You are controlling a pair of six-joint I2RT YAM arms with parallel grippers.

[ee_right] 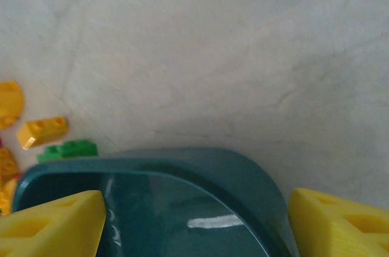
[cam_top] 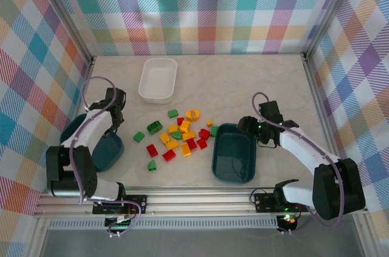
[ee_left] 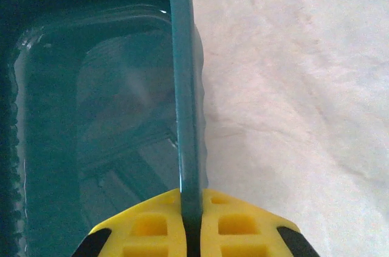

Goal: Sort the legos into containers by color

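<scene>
Left hand (cam_top: 112, 128) (ee_left: 191, 201) is clenched on the right wall of the left teal tray (cam_top: 104, 155) (ee_left: 185, 87). In its wrist view the two yellow fingers (ee_left: 146, 226) press the thin rim from both sides, one inside the tray and one outside, above the desk (cam_top: 261, 87). This tray lies at the left edge of the desk, toward the near side.

The right hand (cam_top: 248, 127) (ee_right: 194, 208) is released, its jaws standing wide. It hangs over the far right corner of the right teal tray (cam_top: 234, 169) (ee_right: 237, 172); one finger is over the inside of the tray and the other is beyond the rim. I cannot tell whether they touch it. This tray lies close to the near edge, a little right of the middle.

The white tray (cam_top: 149, 94) lies toward the far edge, left of the middle, well apart from both hands.

The legos (cam_top: 182, 137) lie loose on the desk between the two teal trays, with red, green, yellow and orange mixed. The yellow ring (cam_top: 192, 114) is on the far side of the group. Some green bricks (cam_top: 154, 127) lie a little apart on its left side. One green brick (cam_top: 214, 130) (ee_right: 67, 149) and one orange brick (cam_top: 209, 123) (ee_right: 42, 130) lie just beside the far left corner of the right teal tray.
</scene>
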